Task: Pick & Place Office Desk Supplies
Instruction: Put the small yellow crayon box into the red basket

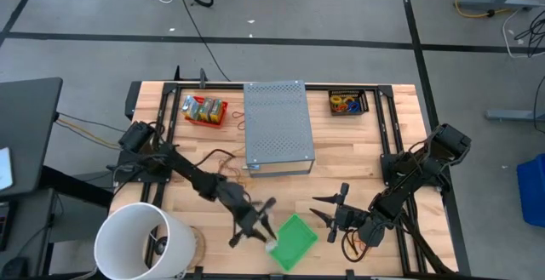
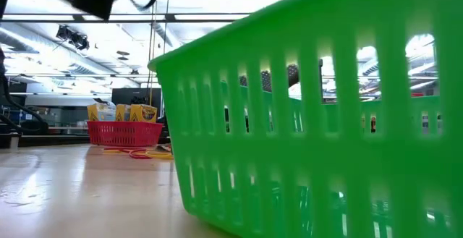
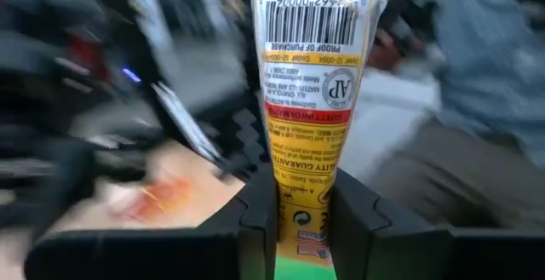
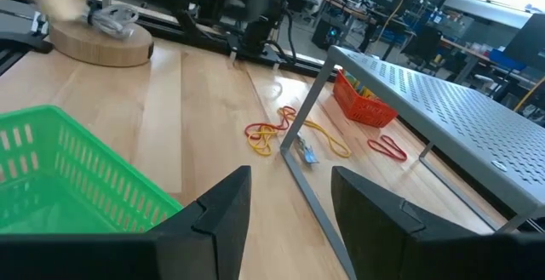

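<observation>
A yellow-orange printed packet (image 3: 311, 84) with a barcode at its free end sits in my left gripper (image 3: 304, 220), which is shut on it. That gripper (image 1: 258, 225) hovers just left of the green slatted basket (image 1: 295, 242) near the table's front edge. My right gripper (image 4: 289, 203) stands open and holds nothing, on the basket's right (image 1: 329, 207). More yellow packets stand in a red basket (image 1: 204, 111) at the back left. Loose rubber bands (image 4: 274, 135) in red and yellow lie on the table beside the grey box's leg. My left gripper pinches the packet's lower end (image 3: 302, 203) between its two fingers, one on each side edge. The packet stands upright, crosswise to the fingers at their tips, barcode end uppermost. It is lifted clear of the table.
The grey perforated metal box (image 1: 277, 125) stands at mid-table behind both grippers. A small black basket (image 1: 347, 103) with coloured bands sits at the back right. A big white bucket (image 1: 140, 242) stands at the front left corner. Bare wood lies between basket and box.
</observation>
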### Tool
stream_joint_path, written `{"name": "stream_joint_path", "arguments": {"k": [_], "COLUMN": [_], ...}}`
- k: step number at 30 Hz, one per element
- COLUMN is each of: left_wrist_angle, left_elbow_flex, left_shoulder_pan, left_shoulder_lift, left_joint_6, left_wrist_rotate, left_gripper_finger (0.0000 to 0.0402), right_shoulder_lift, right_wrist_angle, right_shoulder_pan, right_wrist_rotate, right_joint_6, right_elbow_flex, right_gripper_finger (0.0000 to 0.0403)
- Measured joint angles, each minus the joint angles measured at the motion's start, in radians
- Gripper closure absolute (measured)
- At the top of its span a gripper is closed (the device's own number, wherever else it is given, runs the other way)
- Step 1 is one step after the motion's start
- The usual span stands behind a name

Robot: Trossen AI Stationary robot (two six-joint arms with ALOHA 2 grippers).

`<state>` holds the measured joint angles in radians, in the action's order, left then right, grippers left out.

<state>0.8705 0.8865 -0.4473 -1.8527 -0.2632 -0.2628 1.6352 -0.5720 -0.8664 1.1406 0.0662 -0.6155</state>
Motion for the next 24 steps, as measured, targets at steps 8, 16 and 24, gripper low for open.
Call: {"name": "stream_joint_path", "arguments": {"k": [8, 16, 24], "left_wrist_angle": [0.416, 0.519, 0.522], "left_elbow_flex": [-0.191, -0.320, -0.482], "left_shoulder_pan": [0.053, 0.095, 0.093], "left_shoulder_lift": [0.001, 0.030, 0.194], "left_joint_6": [0.034, -0.065, -0.107], "left_wrist_rotate": [0.163, 0.316, 0.399], "left_gripper_finger": [0.0332, 0.0332, 0.0334], "right_shoulder_lift": [0.000, 0.000, 0.000], "right_wrist_angle": [0.000, 0.000, -0.004], "right_shoulder_pan": [0.000, 0.000, 0.000], "right_wrist_rotate": [0.000, 0.000, 0.000], "right_joint_6": [0.000, 0.000, 0.006], "right_elbow_flex": [0.000, 0.000, 0.000], "right_gripper_finger": [0.0231, 0.0231, 0.0231]}}
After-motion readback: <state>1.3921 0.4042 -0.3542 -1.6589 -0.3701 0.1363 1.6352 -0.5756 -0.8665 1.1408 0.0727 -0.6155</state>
